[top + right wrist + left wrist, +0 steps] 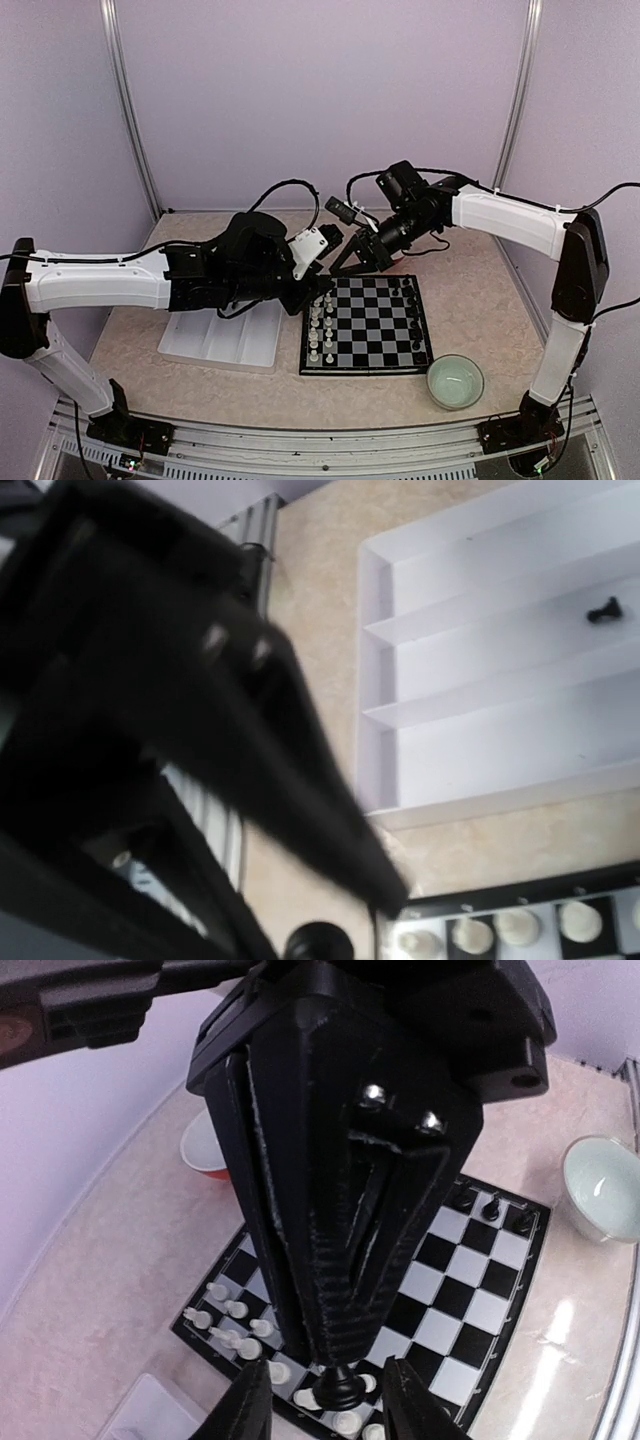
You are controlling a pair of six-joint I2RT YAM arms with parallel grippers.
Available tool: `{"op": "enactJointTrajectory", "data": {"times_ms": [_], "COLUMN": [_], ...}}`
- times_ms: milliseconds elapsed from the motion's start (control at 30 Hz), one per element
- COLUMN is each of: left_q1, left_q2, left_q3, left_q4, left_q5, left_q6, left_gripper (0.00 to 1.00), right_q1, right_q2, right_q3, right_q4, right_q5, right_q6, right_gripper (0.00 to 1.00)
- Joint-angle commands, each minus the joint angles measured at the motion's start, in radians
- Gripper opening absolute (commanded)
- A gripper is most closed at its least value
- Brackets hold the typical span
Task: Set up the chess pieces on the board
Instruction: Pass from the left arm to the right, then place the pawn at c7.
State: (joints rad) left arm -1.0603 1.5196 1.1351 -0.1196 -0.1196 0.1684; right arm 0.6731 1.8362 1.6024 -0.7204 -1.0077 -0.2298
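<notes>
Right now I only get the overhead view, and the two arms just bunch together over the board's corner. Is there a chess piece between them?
Observer: Yes. The left wrist view shows a black piece pinched at the tip of the right arm's fingers, with the left fingers spread clear of it.
Operator: Any pieces waiting elsewhere?
Observer: The right wrist view shows a second black piece lying in a compartment of the white tray.
Operator: Anything else I'm missing?
Observer: A red cup stands just off the board's corner.

Pale lilac walls [320,90] with silver corner posts [130,110] enclose a beige speckled table [480,290] under even light.
</notes>
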Motion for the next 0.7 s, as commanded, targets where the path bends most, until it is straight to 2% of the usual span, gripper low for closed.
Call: {"op": "enactJointTrajectory", "data": {"times_ms": [0,133,300,467,667], "left_q1": [0.0,0.005,0.125,0.28,0.312], "left_q2": [0.001,-0.094,-0.205,-0.302,-0.345], "left_q3": [0.004,-0.077,-0.157,-0.275,-0.309], "left_q4": [-0.017,-0.04,-0.076,0.003,0.036], "left_q5": [-0.127,-0.194,-0.191,-0.155,-0.133], "left_q6": [-0.007,0.027,-0.007,-0.062,-0.071], "left_gripper": [0.46,0.52,0.53,0.52,0.53], "right_q1": [0.001,-0.031,-0.052,-0.061,-0.067], "right_q2": [-0.029,-0.071,-0.115,-0.096,-0.022], "right_q3": [0.025,-0.025,-0.15,-0.233,-0.214], "right_q4": [-0.063,-0.087,-0.058,-0.019,-0.016], "right_q5": [0.157,0.369,0.65,0.806,0.918], "right_q6": [-0.09,-0.181,-0.258,-0.284,-0.265], "right_gripper": [0.0,0.0,0.0,0.0,0.0]}}
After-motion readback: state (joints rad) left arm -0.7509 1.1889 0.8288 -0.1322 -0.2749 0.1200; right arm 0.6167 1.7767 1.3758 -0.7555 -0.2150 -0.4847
